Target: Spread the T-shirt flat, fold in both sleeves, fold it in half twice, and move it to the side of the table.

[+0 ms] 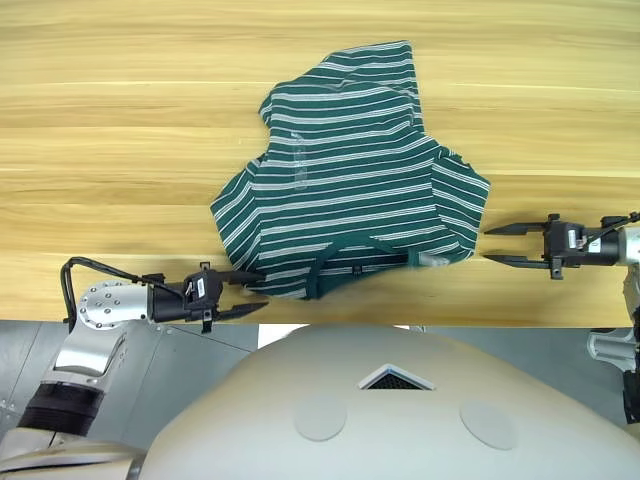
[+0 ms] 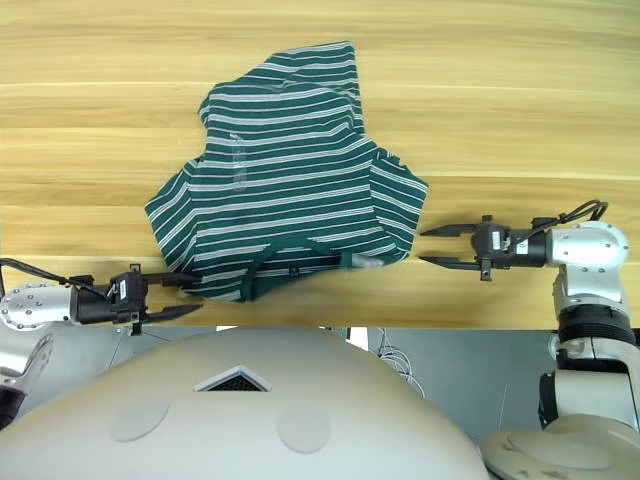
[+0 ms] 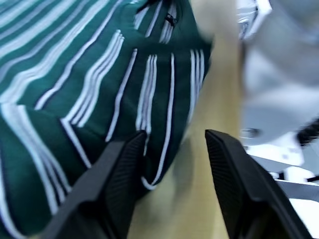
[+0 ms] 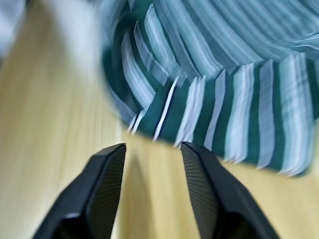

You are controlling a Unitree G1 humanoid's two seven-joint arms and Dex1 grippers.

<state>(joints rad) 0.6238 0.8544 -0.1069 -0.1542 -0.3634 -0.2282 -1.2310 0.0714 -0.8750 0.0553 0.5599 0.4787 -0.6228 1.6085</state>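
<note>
A dark green T-shirt with white stripes lies rumpled in the middle of the wooden table, its collar turned toward the near edge. My left gripper is open at the shirt's near left corner. In the left wrist view one of its fingers overlaps the shoulder edge of the T-shirt, while the other stands over bare wood. My right gripper is open just right of the shirt's near right edge, a small gap away. In the right wrist view the right gripper faces the T-shirt's striped fold.
The table's front edge runs right below the left gripper. Bare wood stretches to the left, right and behind the shirt. Grey floor lies beyond the near edge.
</note>
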